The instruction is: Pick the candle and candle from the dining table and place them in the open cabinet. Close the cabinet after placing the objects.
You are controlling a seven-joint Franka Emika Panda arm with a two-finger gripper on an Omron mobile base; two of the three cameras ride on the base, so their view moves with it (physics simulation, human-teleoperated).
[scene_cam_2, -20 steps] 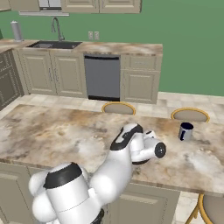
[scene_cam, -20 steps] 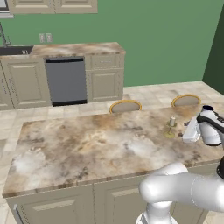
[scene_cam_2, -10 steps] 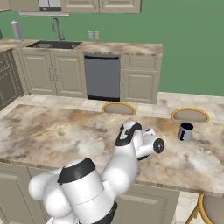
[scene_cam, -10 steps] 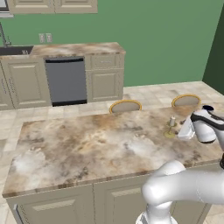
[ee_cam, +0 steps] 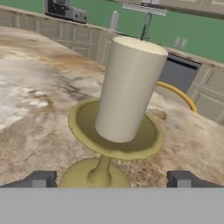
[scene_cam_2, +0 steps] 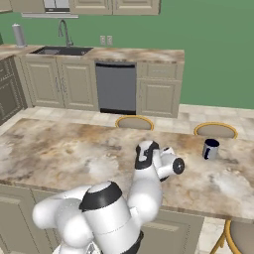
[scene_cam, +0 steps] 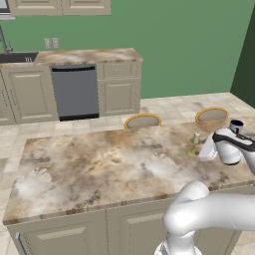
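With its jaws spread wide, the tool [ee_cam: 111,179] had advanced until the cream candle [ee_cam: 128,89] on its brass holder stood directly ahead between them on the worktop [scene_cam: 99,164], ready for grasping.

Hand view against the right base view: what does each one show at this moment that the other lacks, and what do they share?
The hand view alone shows the candle: a thick cream cylinder upright on a brass-gold dish with a stem and round foot, centred between the open tool's fingertips.

The right base view alone shows the dark blue mug on the table near the right stool, and the arm reaching across the table.

Both show the marble dining table, the dark dishwasher and the sink tap against the green wall.
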